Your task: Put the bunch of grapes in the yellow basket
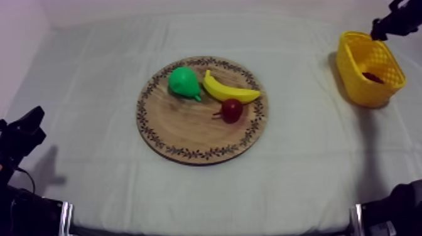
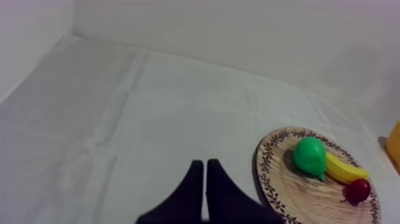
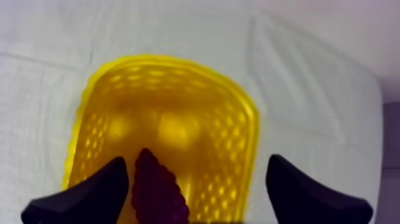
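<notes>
The dark purple bunch of grapes (image 3: 156,187) lies inside the yellow basket (image 3: 172,119), close to one of my right gripper's fingers (image 3: 89,193). My right gripper (image 3: 198,164) hangs open over the basket, its fingers wide apart and holding nothing. In the top view the basket (image 1: 355,53) stands at the far right with the grapes (image 1: 373,77) as a dark spot inside, and the right gripper (image 1: 384,28) is just above its far rim. My left gripper (image 2: 205,173) is shut on nothing, low at the left (image 1: 25,128).
The round wooden board (image 1: 188,128) sits mid-table with a green pear (image 1: 184,82), a banana (image 1: 229,92) and a small red fruit (image 1: 232,110). From the left wrist, the board (image 2: 297,199), pear (image 2: 310,156), banana (image 2: 345,170) and red fruit (image 2: 358,189) lie beside my fingers.
</notes>
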Motion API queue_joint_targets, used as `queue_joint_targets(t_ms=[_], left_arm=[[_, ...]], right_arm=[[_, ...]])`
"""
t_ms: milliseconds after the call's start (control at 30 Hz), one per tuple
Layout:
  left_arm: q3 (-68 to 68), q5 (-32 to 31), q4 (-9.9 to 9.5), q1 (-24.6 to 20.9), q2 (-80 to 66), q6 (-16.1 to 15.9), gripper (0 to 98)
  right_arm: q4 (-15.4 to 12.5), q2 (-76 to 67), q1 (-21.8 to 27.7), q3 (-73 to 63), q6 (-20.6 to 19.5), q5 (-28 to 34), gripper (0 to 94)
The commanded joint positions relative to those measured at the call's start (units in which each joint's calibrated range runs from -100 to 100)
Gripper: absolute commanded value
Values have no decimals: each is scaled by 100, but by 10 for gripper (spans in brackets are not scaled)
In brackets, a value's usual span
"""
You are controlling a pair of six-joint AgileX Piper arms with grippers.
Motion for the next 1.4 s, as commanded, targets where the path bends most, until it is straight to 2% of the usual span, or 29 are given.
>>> queue_joint_targets(t_ms=[0,267,567,900,1133,1367], left_arm=[[-4,-3,-4,-1,0,0,1],[-4,-3,-4,-1,0,0,1],[-4,-3,-4,-1,0,0,1],[-4,-3,-4,-1,0,0,1],[-4,-3,-4,-1,0,0,1],[-4,-3,-4,-1,0,0,1]], right_arm=[[9,-915,0,332,-2,-157,605],[67,-2729,105,1500,-41,-709,507],[112,-4863,222,3540,-135,-1698,407],[100,-7001,-87,5359,-342,-2012,279],[-73,-8339,-359,6586,-421,-2286,159],[-375,-9177,-542,7649,-547,-2890,26]])
